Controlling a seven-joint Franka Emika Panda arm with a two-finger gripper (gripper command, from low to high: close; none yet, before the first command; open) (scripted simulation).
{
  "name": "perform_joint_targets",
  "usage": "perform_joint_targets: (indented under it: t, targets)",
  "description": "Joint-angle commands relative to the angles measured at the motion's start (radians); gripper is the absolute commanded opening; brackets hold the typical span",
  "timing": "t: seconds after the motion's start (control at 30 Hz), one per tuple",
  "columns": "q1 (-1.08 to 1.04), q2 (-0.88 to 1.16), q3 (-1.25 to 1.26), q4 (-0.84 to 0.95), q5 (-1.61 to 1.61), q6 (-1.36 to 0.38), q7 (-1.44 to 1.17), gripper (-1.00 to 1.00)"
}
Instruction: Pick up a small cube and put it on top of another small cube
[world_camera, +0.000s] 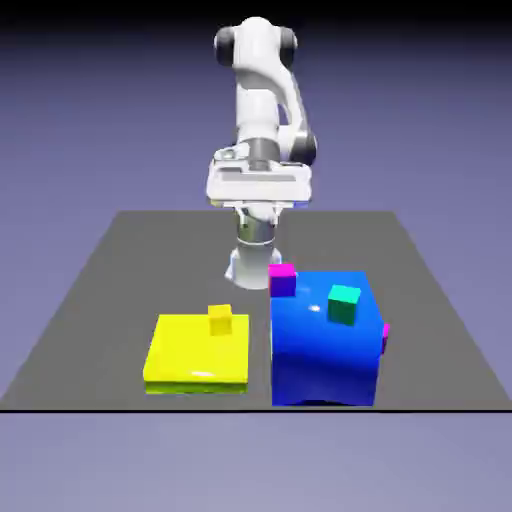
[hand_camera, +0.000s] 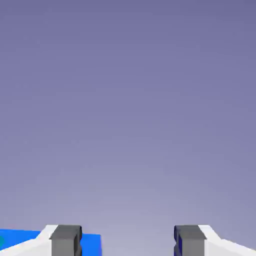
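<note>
Two small cubes sit on the big block (world_camera: 324, 340).

Two small magenta cubes with purple shaded faces. One cube (world_camera: 282, 279) sits upright at the far corner of the big blue block (world_camera: 325, 345), on the exterior view's left, fully visible, nothing gripping it. The second cube (world_camera: 385, 336) is mostly hidden behind the block's right edge, only a sliver showing; cannot tell what it rests on.
</note>
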Motion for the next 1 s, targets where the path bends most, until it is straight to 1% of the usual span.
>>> perform_joint_targets:
  t: [0.0,0.63,0.97]
  targets:
    - [0.036,0.02,-0.013,0.007,-0.002,-0.008,-0.041,0.0]
    - [0.725,0.399,-0.253,0.149,-0.038,-0.152,-0.826,0.0]
    - [1.087,0.591,-0.432,0.183,-0.097,-0.185,-1.257,0.0]
